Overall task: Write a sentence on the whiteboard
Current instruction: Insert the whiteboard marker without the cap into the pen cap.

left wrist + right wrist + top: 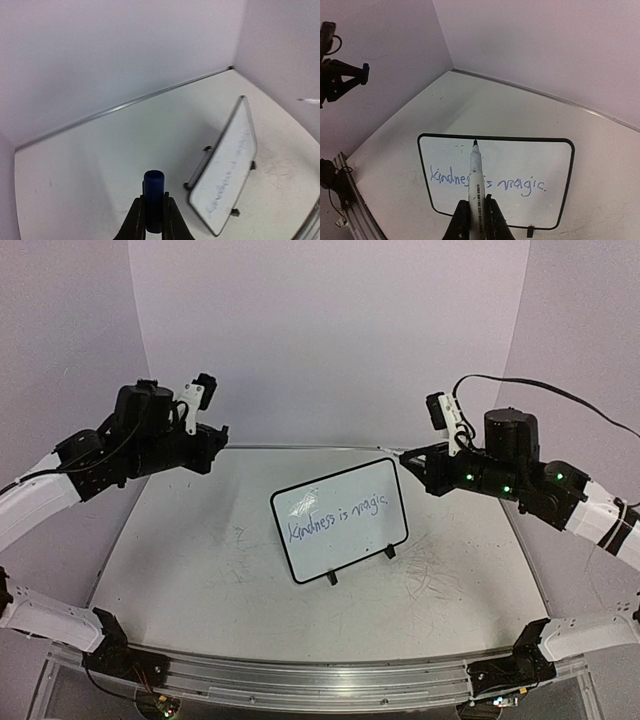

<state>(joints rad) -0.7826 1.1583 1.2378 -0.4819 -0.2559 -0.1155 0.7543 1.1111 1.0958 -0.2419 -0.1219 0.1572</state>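
Observation:
The whiteboard (340,525) stands on its two black feet mid-table, tilted back. The blue sentence (345,516) reads "Kindness is magic" and is clearest in the right wrist view (520,185). My right gripper (476,201) is shut on a white marker (475,170) whose uncapped tip points at the board's (530,155) top edge, held off the surface. In the top view that gripper (410,462) hovers right of the board. My left gripper (153,197) is shut on the blue marker cap (153,184), left of the board (227,170), raised over the table's back left (218,440).
The scuffed white tabletop (200,550) has a metal rail (300,675) along its front edge and pale walls at the back and sides. Both arm bases sit at the near corners. Grey scribble marks lie right of the board (430,575).

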